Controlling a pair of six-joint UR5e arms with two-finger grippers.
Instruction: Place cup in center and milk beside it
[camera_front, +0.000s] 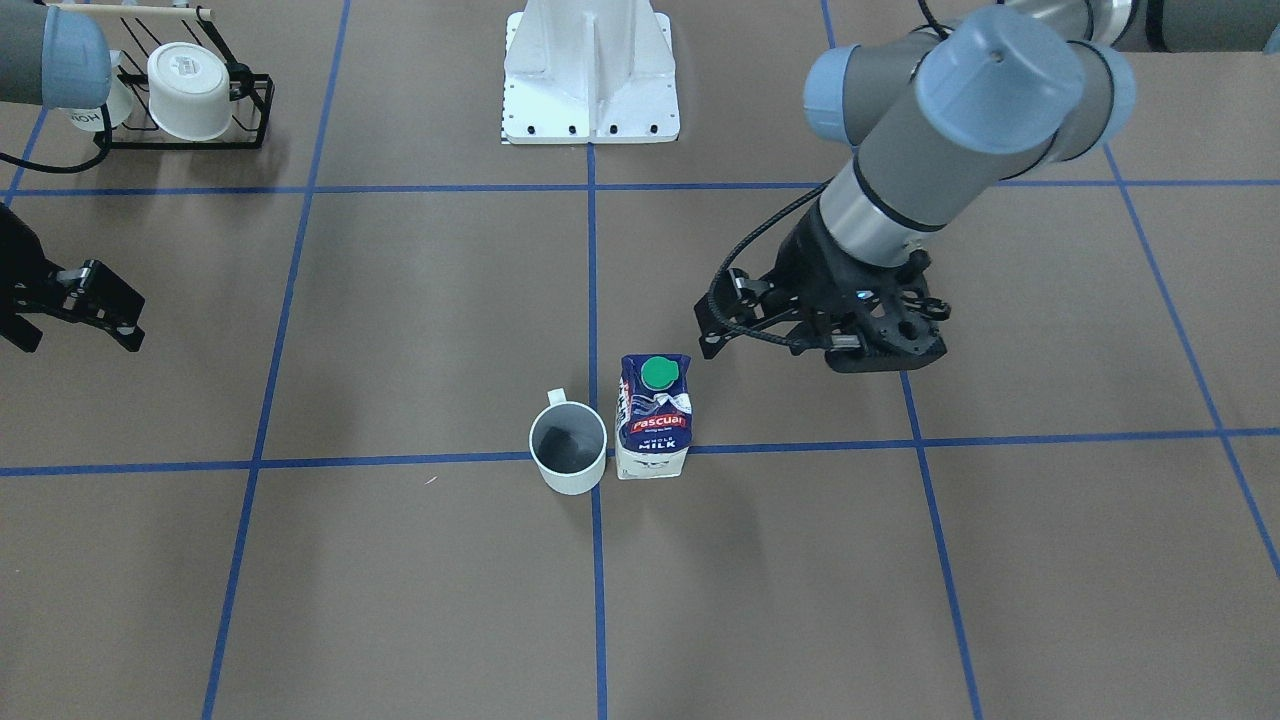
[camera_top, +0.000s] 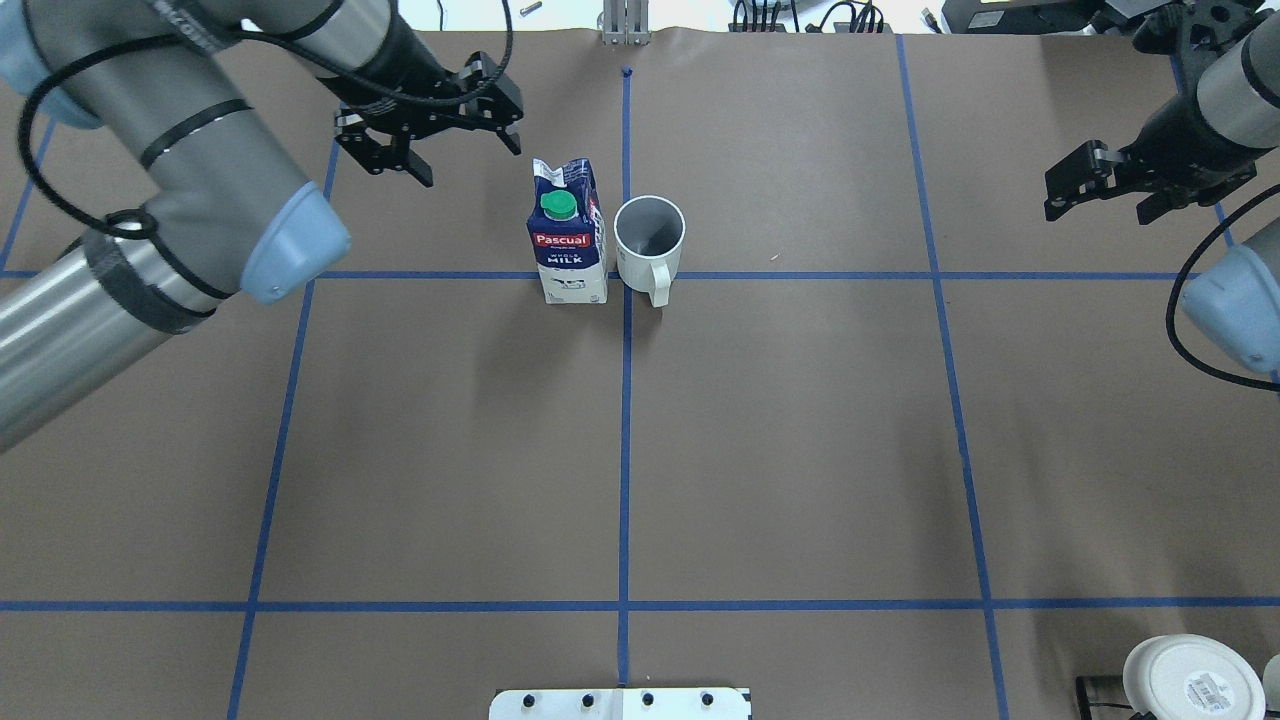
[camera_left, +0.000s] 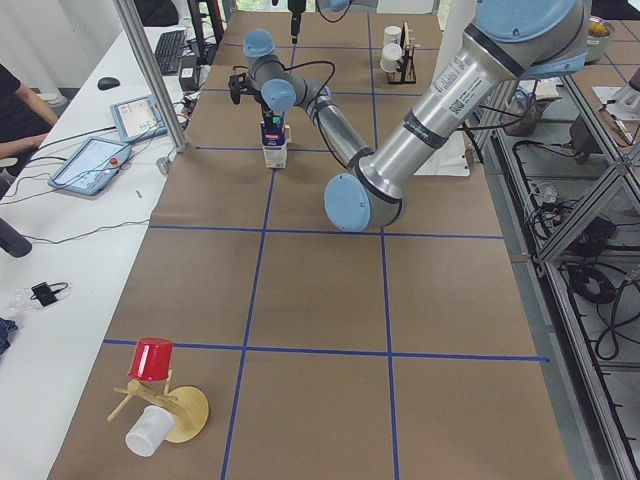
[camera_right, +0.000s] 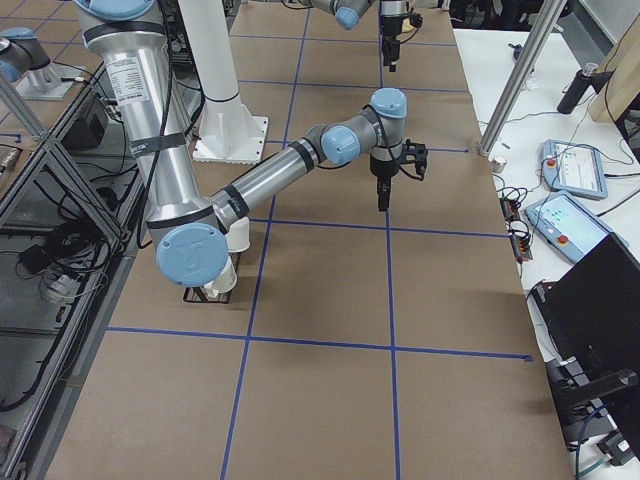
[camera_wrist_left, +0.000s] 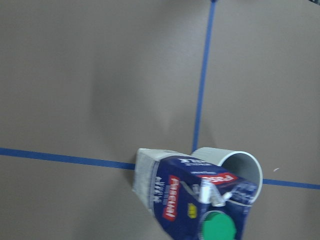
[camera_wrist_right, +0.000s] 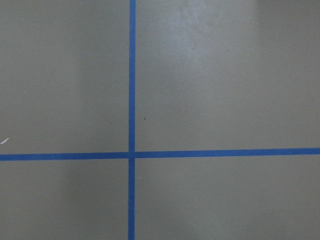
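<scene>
The cup (camera_front: 568, 450), a small white mug with a dark grey inside, stands upright at the crossing of the blue tape lines in the middle of the table; it also shows in the overhead view (camera_top: 649, 240). The milk (camera_front: 653, 415), a navy and white carton with a green cap, stands upright right beside it (camera_top: 567, 245), nearly touching. The left wrist view shows the milk (camera_wrist_left: 195, 205) and the cup (camera_wrist_left: 235, 167) below the camera. My left gripper (camera_top: 465, 160) is open and empty, a little beyond and to the left of the milk. My right gripper (camera_top: 1100, 212) is open and empty, far to the right.
A black wire rack (camera_front: 255, 110) with white cups stands near my right arm's base. A white cup with a round label on its base (camera_top: 1190, 680) sits at the near right. A wooden stand with a red cup (camera_left: 152, 360) is at the table's left end. The robot's base plate (camera_front: 590, 110) is behind the centre.
</scene>
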